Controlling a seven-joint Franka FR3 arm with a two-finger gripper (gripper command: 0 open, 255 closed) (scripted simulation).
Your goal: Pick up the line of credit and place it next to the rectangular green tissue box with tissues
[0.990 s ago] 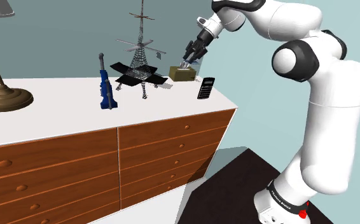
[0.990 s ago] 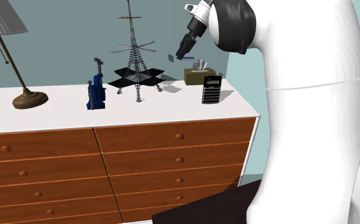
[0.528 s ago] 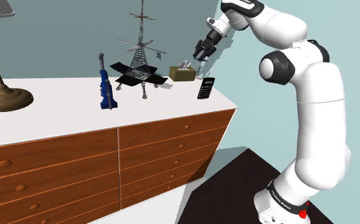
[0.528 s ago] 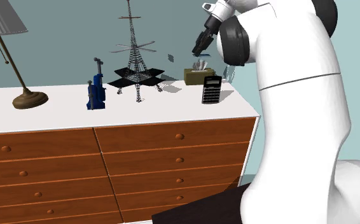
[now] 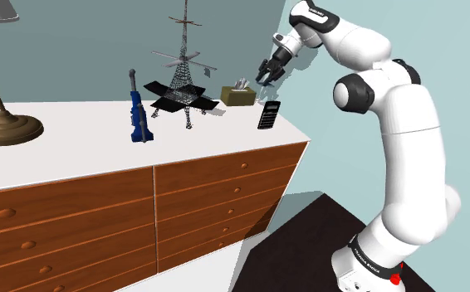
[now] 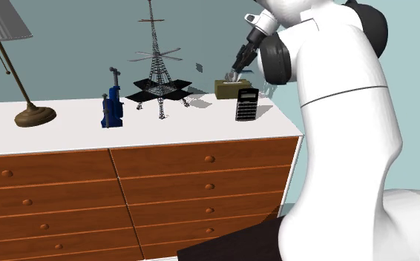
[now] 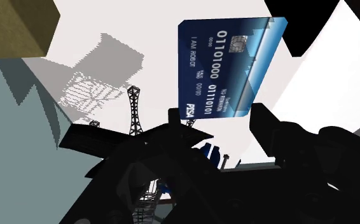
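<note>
The dark blue credit card is held between my gripper's fingertips. The second exterior view has the card as a small blue patch at my gripper's fingertips. The olive-green tissue box sits at the back of the white dresser top. My gripper hovers above the box's right end with the card between its fingers.
A black calculator stands near the dresser's right edge, in front of the tissue box. A wire tower model stands on a black flat piece. A blue upright toy and a lamp base lie further along the shoulder view's left.
My gripper has swung toward the shoulder view's right, from the tissue box's left side to above its right end, and dipped slightly. The card has moved along with my gripper.
</note>
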